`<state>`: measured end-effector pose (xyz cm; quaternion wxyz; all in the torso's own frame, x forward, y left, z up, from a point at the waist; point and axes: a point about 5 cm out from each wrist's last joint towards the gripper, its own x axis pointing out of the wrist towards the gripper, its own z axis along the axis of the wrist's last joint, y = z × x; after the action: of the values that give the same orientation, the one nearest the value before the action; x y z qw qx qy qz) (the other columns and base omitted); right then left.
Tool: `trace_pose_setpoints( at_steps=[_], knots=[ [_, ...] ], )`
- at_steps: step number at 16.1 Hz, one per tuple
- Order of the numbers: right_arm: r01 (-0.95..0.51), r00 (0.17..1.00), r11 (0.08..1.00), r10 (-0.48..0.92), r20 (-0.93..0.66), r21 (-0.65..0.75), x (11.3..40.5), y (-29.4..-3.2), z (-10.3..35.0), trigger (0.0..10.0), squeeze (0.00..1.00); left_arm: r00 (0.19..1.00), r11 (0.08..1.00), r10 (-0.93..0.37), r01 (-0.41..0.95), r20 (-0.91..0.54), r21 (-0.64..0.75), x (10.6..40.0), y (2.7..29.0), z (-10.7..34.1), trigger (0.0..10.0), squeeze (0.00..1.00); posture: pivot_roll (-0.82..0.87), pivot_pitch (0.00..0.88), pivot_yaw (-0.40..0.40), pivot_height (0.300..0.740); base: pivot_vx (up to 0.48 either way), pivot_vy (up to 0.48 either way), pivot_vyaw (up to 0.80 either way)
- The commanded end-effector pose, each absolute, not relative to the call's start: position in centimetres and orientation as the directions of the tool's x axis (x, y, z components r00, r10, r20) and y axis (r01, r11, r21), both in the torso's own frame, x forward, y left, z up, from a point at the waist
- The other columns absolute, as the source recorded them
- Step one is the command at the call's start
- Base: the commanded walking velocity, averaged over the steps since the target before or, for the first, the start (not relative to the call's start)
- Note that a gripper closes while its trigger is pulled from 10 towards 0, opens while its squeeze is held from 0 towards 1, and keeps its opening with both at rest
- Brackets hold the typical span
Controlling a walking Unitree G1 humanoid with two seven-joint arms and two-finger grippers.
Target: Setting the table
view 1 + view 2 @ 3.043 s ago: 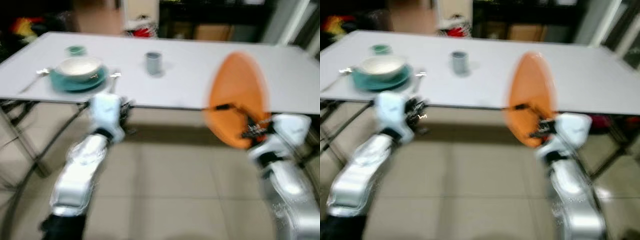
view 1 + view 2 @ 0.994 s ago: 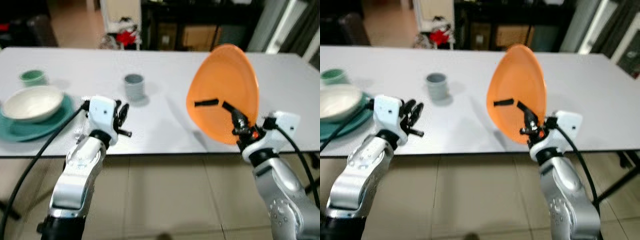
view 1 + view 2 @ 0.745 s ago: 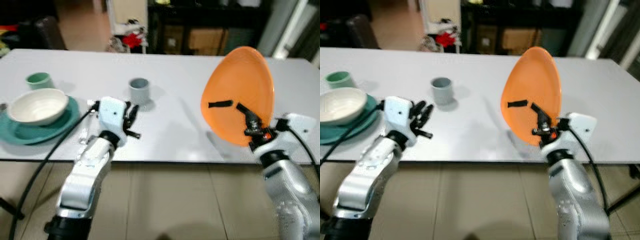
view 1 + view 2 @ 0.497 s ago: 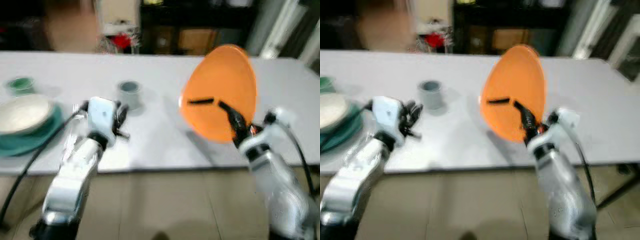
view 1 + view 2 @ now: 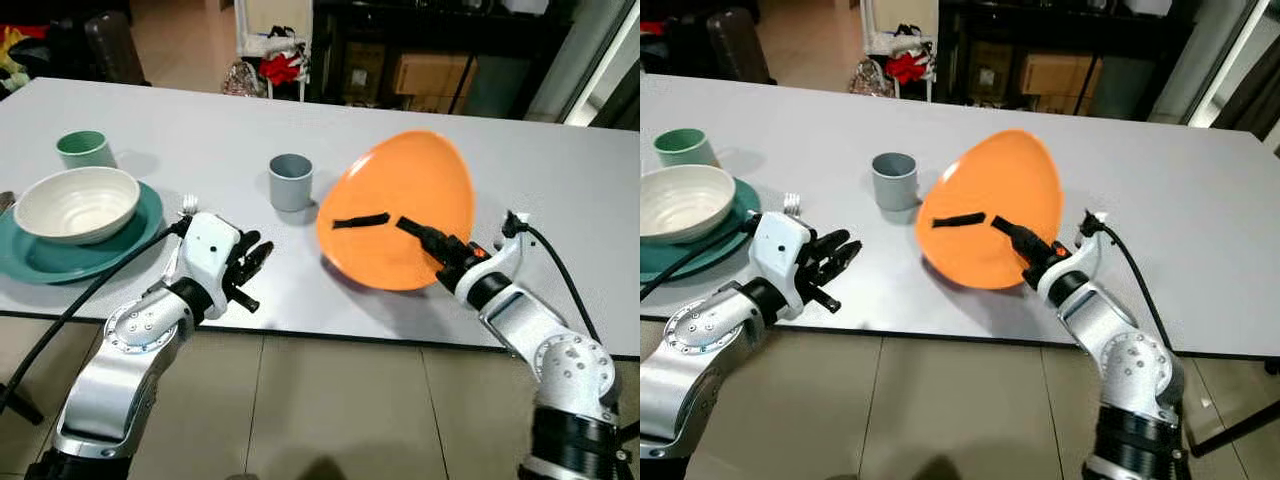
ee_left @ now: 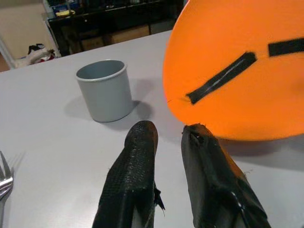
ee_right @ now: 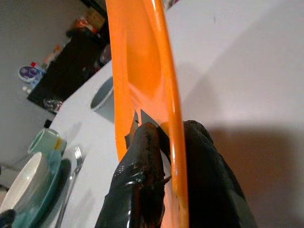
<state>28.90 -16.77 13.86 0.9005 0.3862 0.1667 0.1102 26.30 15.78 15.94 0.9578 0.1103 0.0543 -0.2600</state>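
The right gripper (image 5: 425, 238) pinches the rim of a smooth, round orange plastic plate (image 5: 400, 205), one black finger on each face, and holds it tilted over the matte white table (image 5: 560, 190), its low edge close to the tabletop near the front edge; I cannot tell whether it touches. Two black strips mark the plate's upper face. Just beyond the plate's far-left rim, on the side away from the right gripper, stands a small grey cylindrical cup (image 5: 290, 181), matte and open-topped. The left gripper (image 5: 255, 262) hovers empty at the table's front edge, its two rubbery black fingers (image 6: 135, 166) slightly parted, with the grey cup ahead of them and the plate off to their right. To the left gripper's left sits a glossy cream ceramic bowl (image 5: 77, 203) on a round teal plate (image 5: 40, 260), a pale green cup (image 5: 82, 149) behind it, and a metal fork (image 5: 188, 203) lies just beside the teal plate, next to the left wrist.
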Motion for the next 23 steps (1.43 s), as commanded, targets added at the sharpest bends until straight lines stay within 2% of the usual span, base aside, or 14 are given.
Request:
trace_pose_setpoints(
  at_steps=[1,4,6,9,16,17,18,19,21,23],
  knots=[
    [-0.084,0.913,0.653,0.354,-0.204,0.753,29.3,-16.8,14.2,10.0,0.0,0.842,0.822,-0.513,0.538,-0.167,0.186,26.0,15.4,16.1,10.0,0.0,0.08,0.0,-0.074,0.74,0.0,0.0,0.0],
    [-0.047,0.878,0.595,0.408,-0.251,0.803,29.9,-16.3,13.8,10.0,0.0,0.823,0.805,-0.538,0.565,-0.179,0.181,25.8,15.3,16.2,10.0,0.0,0.09,0.0,-0.076,0.74,0.0,0.0,0.0],
    [0.03,0.826,0.469,0.486,-0.287,0.883,30.5,-15.8,13.2,10.0,0.0,0.782,0.768,-0.588,0.62,-0.208,0.16,25.3,15.0,16.1,10.0,0.0,0.09,0.0,-0.075,0.74,0.0,0.0,0.0],
    [0.092,0.813,0.387,0.503,-0.294,0.918,31.3,-15.7,12.6,10.0,0.0,0.728,0.724,-0.637,0.677,-0.253,0.128,24.5,14.8,15.7,10.0,0.0,0.09,0.0,-0.07,0.74,0.0,0.0,0.0],
    [0.274,0.759,0.338,0.499,-0.418,0.9,33.6,-15.0,10.3,10.0,0.0,0.717,0.715,-0.636,0.686,-0.286,0.132,24.1,15.1,15.6,10.0,0.0,0.1,0.0,-0.069,0.74,0.0,0.0,0.0],
    [0.29,0.766,0.332,0.481,-0.426,0.897,33.8,-15.1,10.2,10.0,0.07,0.718,0.716,-0.635,0.686,-0.286,0.132,24.1,15.1,15.6,10.0,0.0,0.1,0.0,-0.069,0.74,0.0,0.0,0.0],
    [0.303,0.798,0.298,0.44,-0.412,0.905,34.4,-15.5,10.1,10.0,0.77,0.721,0.718,-0.631,0.682,-0.286,0.138,24.1,15.2,15.6,10.0,0.0,0.1,0.0,-0.069,0.74,0.0,0.0,0.0],
    [0.306,0.807,0.268,0.436,-0.398,0.914,34.6,-15.7,10.1,10.0,0.83,0.723,0.718,-0.629,0.681,-0.286,0.141,24.1,15.2,15.6,10.0,0.0,0.1,0.0,-0.069,0.74,0.0,0.0,0.0],
    [0.301,0.802,0.252,0.454,-0.387,0.92,34.6,-15.6,9.9,10.0,1.0,0.723,0.718,-0.629,0.681,-0.287,0.141,24.1,15.2,15.6,10.0,0.0,0.1,0.0,-0.069,0.74,0.0,0.0,0.0],
    [0.288,0.789,0.257,0.483,-0.381,0.922,35.0,-15.3,9.8,10.0,1.0,0.725,0.72,-0.627,0.679,-0.285,0.145,24.3,15.3,15.7,10.0,0.0,0.1,0.0,-0.064,0.74,0.0,0.0,0.0]
  ],
)
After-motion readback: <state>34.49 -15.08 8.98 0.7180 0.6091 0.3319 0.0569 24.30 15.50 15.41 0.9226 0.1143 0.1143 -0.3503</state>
